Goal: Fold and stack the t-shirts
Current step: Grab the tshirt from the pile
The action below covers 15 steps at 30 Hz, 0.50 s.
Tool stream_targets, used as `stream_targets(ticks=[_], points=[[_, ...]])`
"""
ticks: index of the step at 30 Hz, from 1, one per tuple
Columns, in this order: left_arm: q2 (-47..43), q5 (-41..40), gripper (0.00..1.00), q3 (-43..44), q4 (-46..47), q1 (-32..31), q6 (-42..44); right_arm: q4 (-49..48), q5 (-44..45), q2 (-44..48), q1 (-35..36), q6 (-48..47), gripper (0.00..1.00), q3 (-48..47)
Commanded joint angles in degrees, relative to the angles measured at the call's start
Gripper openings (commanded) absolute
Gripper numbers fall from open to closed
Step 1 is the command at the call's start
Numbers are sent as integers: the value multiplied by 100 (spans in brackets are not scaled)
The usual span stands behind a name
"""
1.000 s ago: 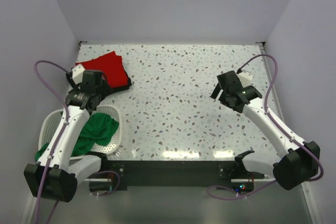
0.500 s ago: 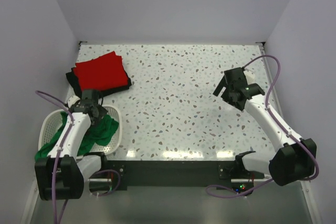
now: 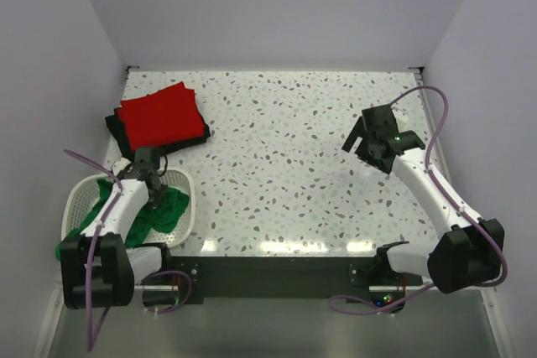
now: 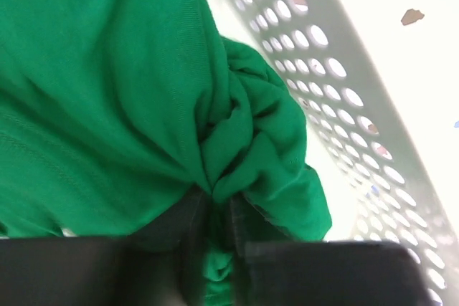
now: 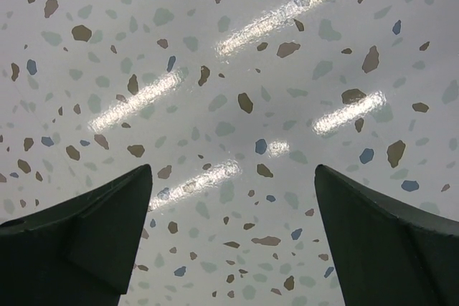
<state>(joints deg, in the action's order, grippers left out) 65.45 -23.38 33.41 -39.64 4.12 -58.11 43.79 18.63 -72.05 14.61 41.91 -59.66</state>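
Observation:
The bright green t-shirt (image 3: 166,211) lies crumpled in the white slotted basket (image 3: 78,196) at the near left. My left gripper (image 3: 152,188) reaches down into the basket. In the left wrist view its dark fingers (image 4: 247,220) are pinched on a bunched fold of the green t-shirt (image 4: 129,84), so my left gripper (image 4: 219,202) is shut on the cloth. The red t-shirt (image 3: 161,115) lies folded at the far left on top of the black t-shirt (image 3: 112,127), of which only edges show. My right gripper (image 3: 359,145) hovers open over bare table at the right, nothing between its fingers (image 5: 233,170).
The basket's perforated wall (image 4: 337,98) curves close along the right of the left gripper. The speckled table (image 3: 285,157) runs between the arms. Grey walls stand on three sides. A black bar with the arm bases lines the near edge.
My left arm came back from the red and black pile, dropped into the basket and closed on the green cloth. My right gripper shifted slightly towards the back.

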Motion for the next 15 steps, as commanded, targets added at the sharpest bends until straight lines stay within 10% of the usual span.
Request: stream_targets(ticks=[1,15], points=[[-224,-44,11,51,115,54,-95,-116,-44,-11,-55,-201,99,-248],[-2177,25,0,2018,-169,45,448,-204,-228,-160,-169,-306,99,-362]])
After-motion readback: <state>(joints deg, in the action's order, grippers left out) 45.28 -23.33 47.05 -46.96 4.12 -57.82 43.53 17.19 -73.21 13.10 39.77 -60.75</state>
